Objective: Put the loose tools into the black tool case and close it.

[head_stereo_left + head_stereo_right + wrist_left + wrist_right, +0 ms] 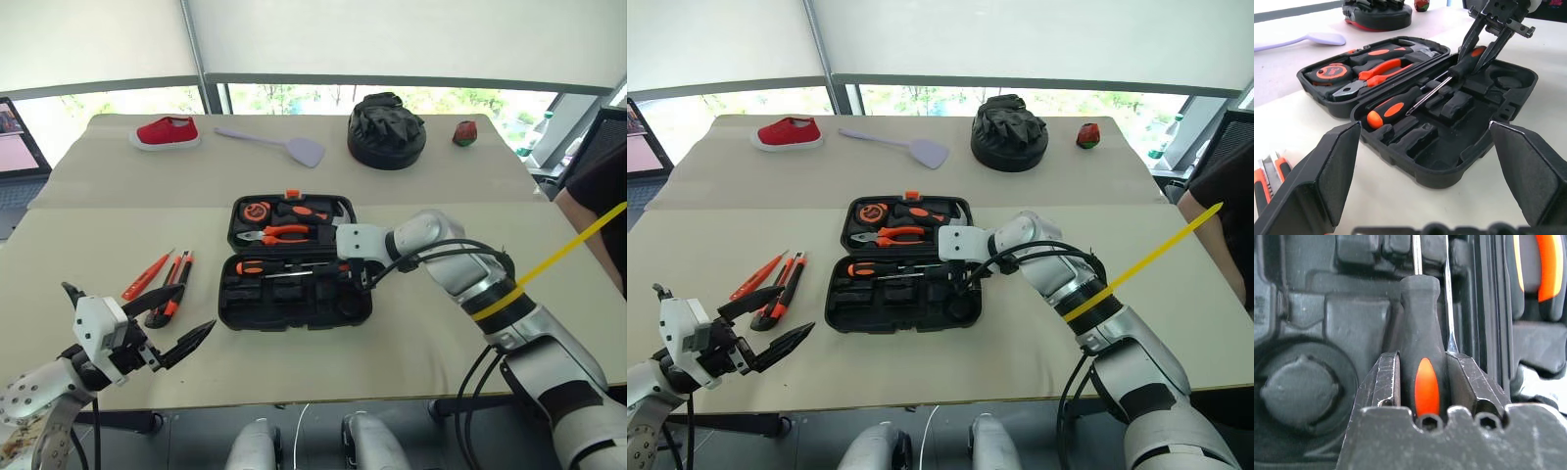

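Nearest the camera, the left gripper point(162, 338) hangs over the table's point(411, 343) near left corner with its fingers spread wide and nothing between them, pointing roughly level towards the case point(294, 264); it looks parked clear of the work, within reach of the tools lying loose by it.

Largest of the task's things, the case lies open in the middle of the table, lid half towards the far edge with a tape measure point(257, 210) and pliers point(277, 233) seated in it, slotted half towards the near edge. One screwdriver point(1400, 102) already lies in a slot of that near half.

Over the case's right end, the right gripper point(1480, 51) pinches a second screwdriver point(1422, 360) by its black-and-orange handle, shaft running along the moulded slots. Held lengthwise like that, it is probably being lined up to press into its recess beside the first.

Left of the case, near the table's left edge, the knife point(177, 285) and the slim orange screwdriver point(147, 275) lie side by side, not yet packed.

Along the far edge sit a black bundle point(386, 131), a red shoe point(166, 131) and a lilac spatula point(274, 143), none of them part of the job.
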You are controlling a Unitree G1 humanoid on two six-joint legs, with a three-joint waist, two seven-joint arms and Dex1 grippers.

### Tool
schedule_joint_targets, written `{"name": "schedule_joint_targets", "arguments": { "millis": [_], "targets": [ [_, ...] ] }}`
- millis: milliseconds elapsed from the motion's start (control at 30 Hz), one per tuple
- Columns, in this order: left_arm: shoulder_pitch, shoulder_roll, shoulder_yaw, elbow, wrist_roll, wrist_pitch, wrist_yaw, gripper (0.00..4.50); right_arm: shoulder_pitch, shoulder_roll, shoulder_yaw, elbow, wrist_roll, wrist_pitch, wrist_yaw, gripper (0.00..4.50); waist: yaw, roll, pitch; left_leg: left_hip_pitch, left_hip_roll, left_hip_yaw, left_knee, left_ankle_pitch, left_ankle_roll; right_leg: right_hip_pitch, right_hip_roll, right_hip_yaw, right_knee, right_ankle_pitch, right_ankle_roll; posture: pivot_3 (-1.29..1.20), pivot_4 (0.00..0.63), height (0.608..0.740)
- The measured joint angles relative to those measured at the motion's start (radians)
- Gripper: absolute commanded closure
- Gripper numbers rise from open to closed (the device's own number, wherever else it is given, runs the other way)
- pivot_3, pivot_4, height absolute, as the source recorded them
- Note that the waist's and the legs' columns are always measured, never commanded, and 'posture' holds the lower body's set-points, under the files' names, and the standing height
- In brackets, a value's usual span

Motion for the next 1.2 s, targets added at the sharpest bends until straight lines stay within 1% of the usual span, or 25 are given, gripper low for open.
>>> {"name": "schedule_joint_targets", "arguments": {
  "millis": [167, 233, 300, 333, 367, 433, 567, 600, 633, 700, 800, 833, 867, 900, 1033, 1200],
  "targets": [
    [-0.027, 0.012, 0.0, -0.002, 0.0, 0.006, 0.011, 0.0, 0.007, 0.019, -0.014, 0.006, 0.0, 0.021, 0.002, 3.47, 0.0, 0.0, 0.0, 0.0, 0.0, 0.0, 0.0, 0.0, 0.0, 0.0, 0.0, 0.0, 0.0, 0.0, 0.0, 0.0, 0.15, 0.74],
    [-0.031, 0.013, -0.002, -0.009, 0.0, 0.011, 0.016, 0.0, 0.018, 0.036, -0.022, 0.016, 0.0, -0.039, -0.021, 2.47, 0.0, 0.0, 0.0, 0.0, 0.0, 0.0, 0.0, 0.0, 0.0, 0.0, 0.0, 0.0, 0.0, 0.0, 0.0, 0.0, 0.15, 0.74],
    [-0.034, 0.016, -0.004, -0.013, 0.0, 0.014, 0.016, 0.0, 0.019, 0.041, -0.034, 0.037, 0.003, -0.095, -0.032, 1.99, -0.001, 0.0, 0.0, -0.001, 0.0, 0.001, 0.0, 0.0, 0.0, -0.001, 0.0, 0.0, 0.0, 0.0, 0.0, 0.0, 0.15, 0.74],
    [-0.032, 0.017, -0.004, -0.012, 0.0, 0.015, 0.016, 0.0, 0.016, 0.039, -0.052, 0.047, 0.01, -0.123, -0.026, 1.6, -0.001, 0.0, 0.0, -0.001, 0.0, 0.001, 0.0, 0.0, 0.0, -0.001, 0.0, 0.0, 0.0, 0.0, 0.0, 0.0, 0.15, 0.74],
    [-0.03, 0.017, -0.004, -0.012, 0.0, 0.015, 0.016, 0.0, 0.013, 0.037, -0.062, 0.049, 0.01, -0.133, -0.023, 1.37, -0.001, 0.0, 0.0, -0.001, 0.0, 0.001, 0.0, 0.0, 0.0, -0.001, 0.0, 0.0, 0.0, 0.0, 0.0, 0.0, 0.15, 0.74],
    [-0.02, 0.017, -0.004, -0.012, 0.0, 0.015, 0.014, 0.0, 0.003, 0.026, -0.088, 0.046, 0.034, -0.145, 0.003, 1.37, -0.001, 0.0, 0.0, 0.0, 0.0, 0.001, 0.0, 0.0, 0.0, -0.001, 0.0, 0.0, 0.0, 0.0, 0.0, 0.0, 0.15, 0.74],
    [-0.002, 0.013, -0.004, -0.012, 0.001, 0.013, 0.01, 0.0, 0.003, 0.023, -0.183, 0.008, 0.159, -0.104, 0.081, 1.37, -0.001, 0.0, 0.0, 0.0, 0.001, 0.0, -0.001, 0.0, 0.0, 0.0, 0.0, 0.0, 0.0, 0.0, 0.0, 0.0, 0.15, 0.74],
    [-0.001, 0.01, -0.005, -0.011, 0.003, 0.011, 0.01, 0.0, 0.003, 0.047, -0.213, 0.017, 0.179, -0.103, 0.069, 1.91, -0.002, 0.0, 0.0, 0.0, 0.001, 0.001, -0.001, 0.0, 0.0, 0.0, 0.0, 0.0, 0.0, 0.0, 0.0, 0.0, 0.15, 0.74],
    [-0.001, 0.008, -0.01, -0.011, 0.005, 0.008, 0.01, 0.0, 0.003, 0.08, -0.237, 0.033, 0.201, -0.104, 0.047, 2.07, -0.005, 0.0, 0.0, 0.001, 0.001, 0.001, -0.001, 0.0, 0.0, 0.0, 0.001, 0.0, 0.0, 0.001, -0.001, 0.0, 0.15, 0.74],
    [0.0, 0.005, -0.019, -0.011, 0.007, 0.006, 0.01, 0.0, 0.009, 0.12, -0.252, 0.061, 0.209, -0.111, 0.024, 2.85, -0.004, 0.0, 0.0, 0.001, 0.001, 0.001, -0.001, 0.0, -0.001, 0.0, 0.001, 0.0, 0.001, 0.001, -0.001, 0.0, 0.15, 0.74],
    [0.012, -0.003, -0.028, -0.013, 0.014, 0.006, 0.014, 0.0, 0.041, 0.182, -0.255, 0.118, 0.202, -0.178, -0.024, 3.69, -0.004, 0.0, 0.0, 0.001, 0.001, 0.001, -0.001, 0.0, -0.001, 0.0, 0.001, 0.0, 0.0, 0.001, -0.001, 0.0, 0.15, 0.74],
    [0.015, -0.003, -0.03, -0.017, 0.015, 0.007, 0.017, 0.0, 0.064, 0.205, -0.245, 0.143, 0.194, -0.204, -0.039, 4.11, -0.004, -0.001, 0.0, 0.0, 0.001, 0.001, -0.001, 0.0, -0.001, 0.0, 0.001, 0.0, 0.0, 0.001, -0.001, 0.0, 0.15, 0.74],
    [0.015, -0.003, -0.031, -0.022, 0.015, 0.009, 0.02, 0.0, 0.08, 0.217, -0.233, 0.16, 0.186, -0.219, -0.048, 4.38, -0.004, 0.0, 0.0, -0.001, 0.001, 0.001, -0.001, 0.0, -0.001, -0.001, 0.001, 0.0, 0.0, 0.001, -0.001, 0.0, 0.15, 0.74],
    [0.016, -0.003, -0.03, -0.031, 0.014, 0.013, 0.026, 0.0, 0.092, 0.23, -0.22, 0.183, 0.175, -0.237, -0.059, 4.46, -0.004, 0.0, 0.0, -0.001, 0.001, 0.001, -0.001, 0.001, -0.001, -0.001, 0.0, 0.0, 0.0, 0.001, -0.001, 0.0, 0.15, 0.74],
    [0.016, 0.0, -0.03, -0.059, 0.013, 0.036, 0.044, 0.0, 0.104, 0.254, -0.205, 0.228, 0.146, -0.281, -0.086, 4.46, -0.004, 0.0, 0.0, 0.0, 0.001, 0.001, 0.0, 0.001, -0.002, 0.0, 0.0, 0.0, 0.0, 0.001, 0.0, 0.0, 0.15, 0.74],
    [-0.002, 0.019, -0.028, -0.129, -0.005, 0.108, 0.095, 0.0, 0.107, 0.283, -0.196, 0.269, 0.118, -0.316, -0.118, 4.46, -0.005, 0.0, 0.0, 0.001, 0.001, 0.001, -0.001, 0.001, -0.002, 0.0, 0.001, 0.0, 0.001, 0.001, -0.001, 0.0, 0.15, 0.74]
  ]
}}
